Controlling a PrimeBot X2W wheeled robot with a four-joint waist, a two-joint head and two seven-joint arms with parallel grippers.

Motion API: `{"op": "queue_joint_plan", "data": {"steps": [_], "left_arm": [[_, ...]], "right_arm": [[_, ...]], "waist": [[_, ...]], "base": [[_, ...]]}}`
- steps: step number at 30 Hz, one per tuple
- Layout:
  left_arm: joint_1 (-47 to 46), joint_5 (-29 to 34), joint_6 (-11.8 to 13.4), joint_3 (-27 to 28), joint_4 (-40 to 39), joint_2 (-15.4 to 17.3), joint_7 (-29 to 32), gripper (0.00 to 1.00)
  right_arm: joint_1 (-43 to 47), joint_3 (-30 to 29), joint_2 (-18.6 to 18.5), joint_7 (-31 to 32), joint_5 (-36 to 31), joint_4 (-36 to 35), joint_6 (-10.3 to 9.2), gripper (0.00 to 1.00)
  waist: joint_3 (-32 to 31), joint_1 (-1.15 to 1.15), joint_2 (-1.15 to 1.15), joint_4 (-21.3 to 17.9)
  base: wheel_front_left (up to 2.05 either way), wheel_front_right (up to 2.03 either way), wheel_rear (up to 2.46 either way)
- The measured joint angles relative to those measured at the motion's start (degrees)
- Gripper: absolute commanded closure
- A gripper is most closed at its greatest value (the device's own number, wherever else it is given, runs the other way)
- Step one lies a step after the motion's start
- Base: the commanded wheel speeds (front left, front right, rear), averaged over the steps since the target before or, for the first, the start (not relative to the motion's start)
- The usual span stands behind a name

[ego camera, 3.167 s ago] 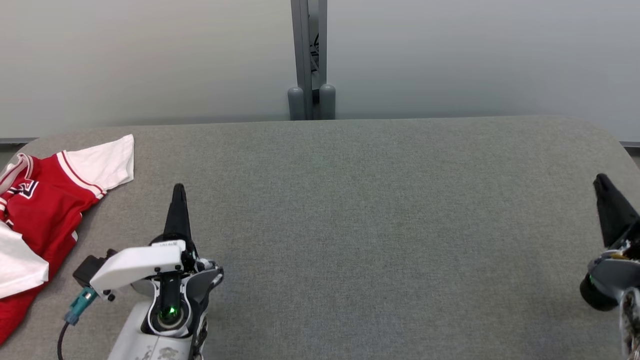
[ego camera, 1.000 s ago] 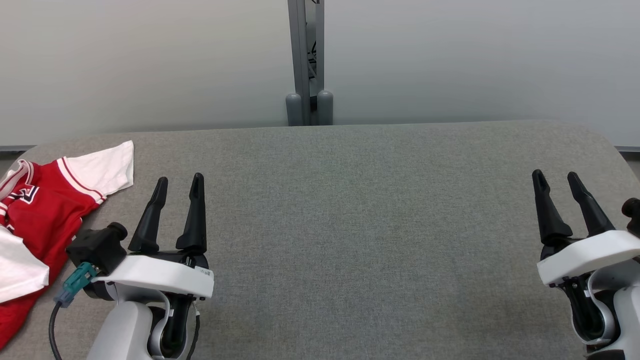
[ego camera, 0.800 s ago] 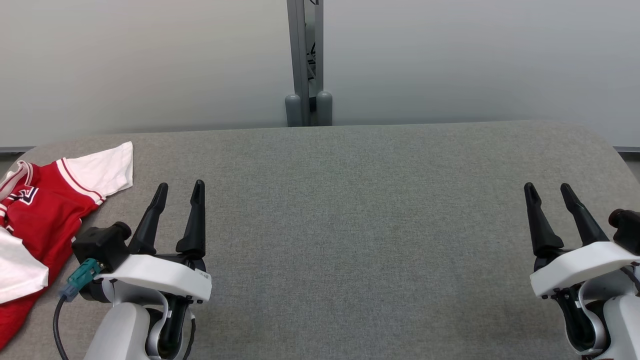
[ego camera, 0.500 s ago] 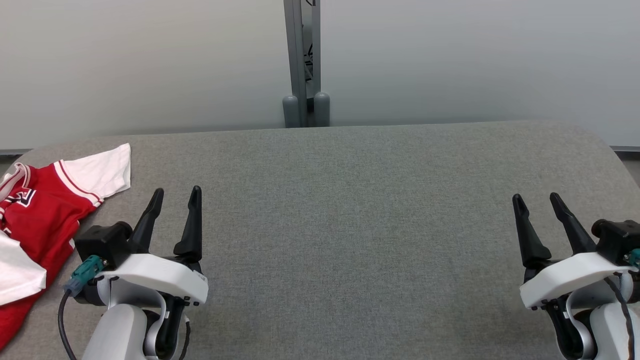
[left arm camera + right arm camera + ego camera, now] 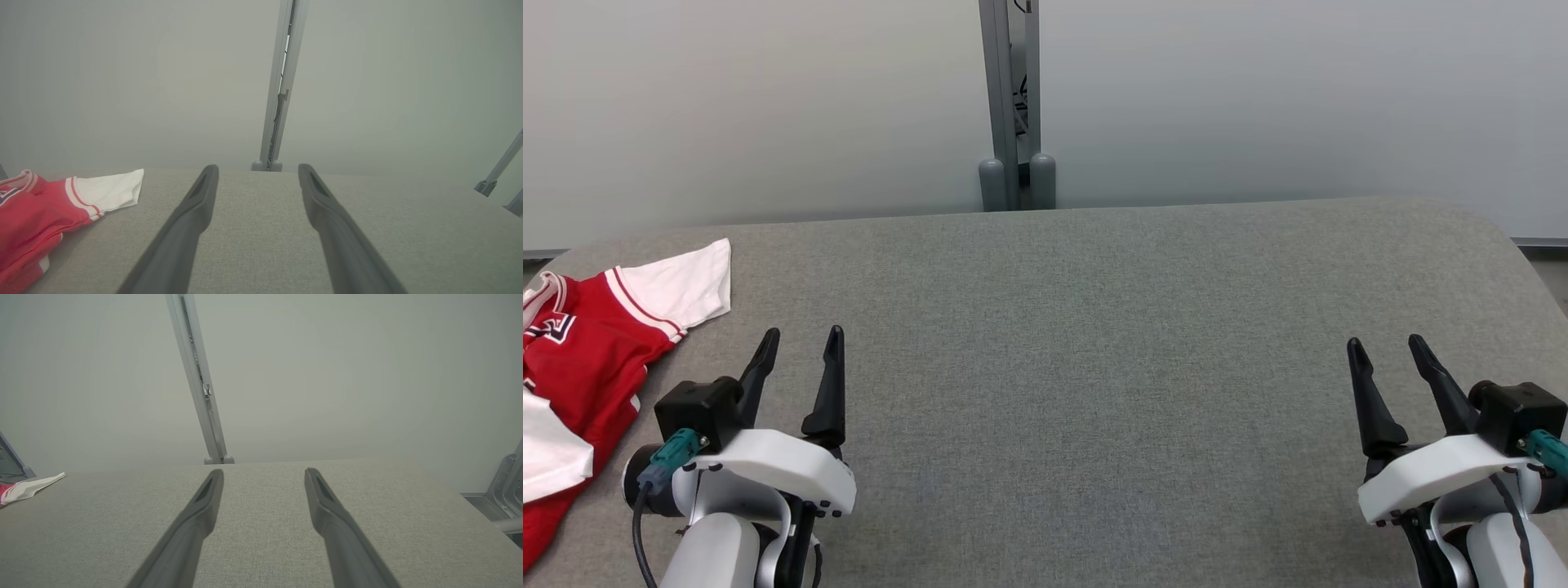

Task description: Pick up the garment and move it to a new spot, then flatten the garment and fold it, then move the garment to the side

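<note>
Red-and-white jersey lies crumpled at the far-left edge of the grey fabric table, one white sleeve spread flat toward the back. Left gripper is near its right side, not touching, fingers apart with nothing between. Right gripper is well apart by the table's right edge (fingers likewise apart, empty). Both point toward the back wall and its grey post.
</note>
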Motion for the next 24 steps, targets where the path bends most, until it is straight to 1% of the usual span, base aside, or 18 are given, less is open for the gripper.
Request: {"op": "queue_joint_plan", "data": {"steps": [8,19,24], "left_arm": [[0.9,4.1,0.7,0.4,-1.2,0.5,0.8,0.0],[1.9,7.8,1.6,0.9,-1.4,0.9,2.3,0.0],[2.1,8.9,1.9,1.2,-1.6,1.0,2.8,0.0]], "right_arm": [[0.6,-0.2,0.8,-1.4,-2.8,0.0,0.01,0.0],[1.7,-0.5,1.4,-2.7,-6.1,-0.3,0.01,0.0],[2.4,-0.9,1.7,-3.0,-6.6,-0.3,0.02,0.0]], "waist": [[-0.1,0.0,0.0,-0.5],[-0.3,0.0,0.0,-0.7],[-0.4,0.0,0.0,-0.7]], "base": [[0.0,0.0,0.0],[0.0,0.0,0.0],[0.0,0.0,0.0]]}}
